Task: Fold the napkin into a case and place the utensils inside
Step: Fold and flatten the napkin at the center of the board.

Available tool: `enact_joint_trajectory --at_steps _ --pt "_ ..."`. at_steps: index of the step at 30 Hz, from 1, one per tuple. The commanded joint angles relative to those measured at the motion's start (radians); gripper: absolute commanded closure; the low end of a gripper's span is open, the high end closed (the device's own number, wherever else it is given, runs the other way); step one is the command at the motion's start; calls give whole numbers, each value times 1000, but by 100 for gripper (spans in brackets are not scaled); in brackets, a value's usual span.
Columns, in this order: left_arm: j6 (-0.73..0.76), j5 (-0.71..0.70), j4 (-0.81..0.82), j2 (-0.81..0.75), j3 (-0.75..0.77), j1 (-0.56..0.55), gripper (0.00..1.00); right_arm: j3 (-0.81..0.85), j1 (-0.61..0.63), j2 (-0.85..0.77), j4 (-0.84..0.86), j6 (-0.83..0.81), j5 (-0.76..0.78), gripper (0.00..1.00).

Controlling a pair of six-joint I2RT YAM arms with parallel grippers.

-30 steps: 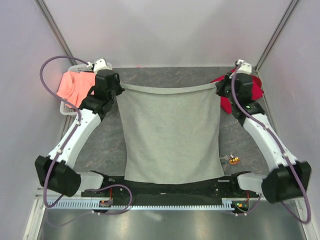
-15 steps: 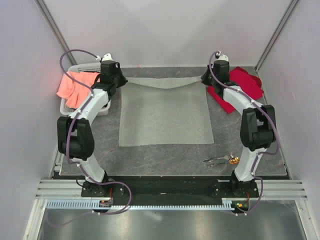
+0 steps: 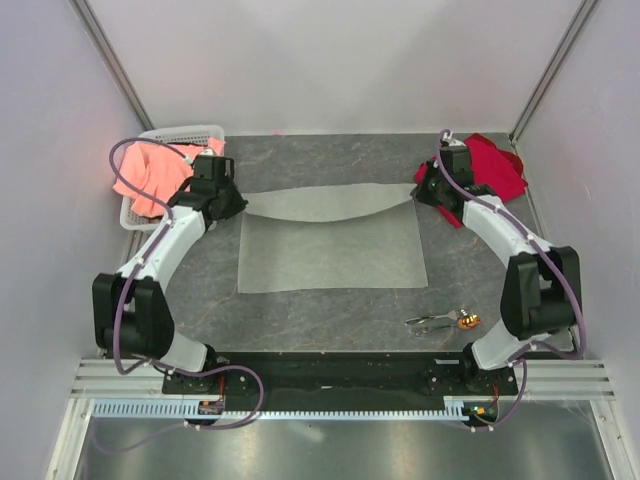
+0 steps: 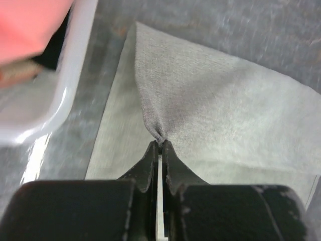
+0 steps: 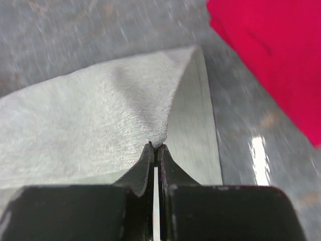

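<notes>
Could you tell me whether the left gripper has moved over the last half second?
Yes. The left gripper, shut on the napkin's corner, has drawn back toward the arm bases, away from the white basket's far rim.

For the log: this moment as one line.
left gripper: shut on napkin corner | right gripper: shut on napkin corner | napkin: far edge raised | utensils: on table

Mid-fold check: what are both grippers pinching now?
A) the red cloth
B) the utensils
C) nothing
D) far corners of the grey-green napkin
D: the left gripper and right gripper are each shut on a far corner of the napkin, raised over its flat part; the utensils lie apart, untouched.
</notes>
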Motion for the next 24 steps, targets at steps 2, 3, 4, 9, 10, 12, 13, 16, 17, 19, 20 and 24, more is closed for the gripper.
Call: enact_joint_trajectory --at_steps 2,3,4,9,10,12,13,16,17,19,20,24 --pt "-36 89 -100 -179 -127 4 98 -143 -8 -206 -144 -18 -28 100" --pt "-45 90 -111 -199 -150 4 98 -209 -8 -236 -152 -29 -34 100" --pt "-49 159 -111 -216 -176 4 98 -245 -10 -265 -151 -35 -50 100" --pt "-76 184 -131 -323 -342 4 98 -415 -8 -399 -178 -35 -91 100" --pt "-82 172 -128 -334 -365 4 98 -432 -10 -414 -177 -27 -99 100" --pt "-96 158 -129 -354 -419 4 98 -470 -10 -422 -177 -26 -104 100" --pt "-96 159 -128 -357 -431 4 98 -481 -10 -428 -178 -18 -105 100" --pt "-101 139 -143 -363 -454 4 98 -509 -8 -441 -174 -15 -122 100" --pt "-108 129 -166 -369 -456 5 98 -513 -8 -444 -175 -18 -122 100" --pt "-125 98 -173 -391 -463 4 98 -518 -10 -456 -186 -17 -114 100" --pt "-139 66 -178 -397 -468 5 98 -526 -10 -459 -184 -13 -116 100" --pt "-158 35 -178 -409 -468 5 98 -535 -8 -468 -187 2 -148 100"
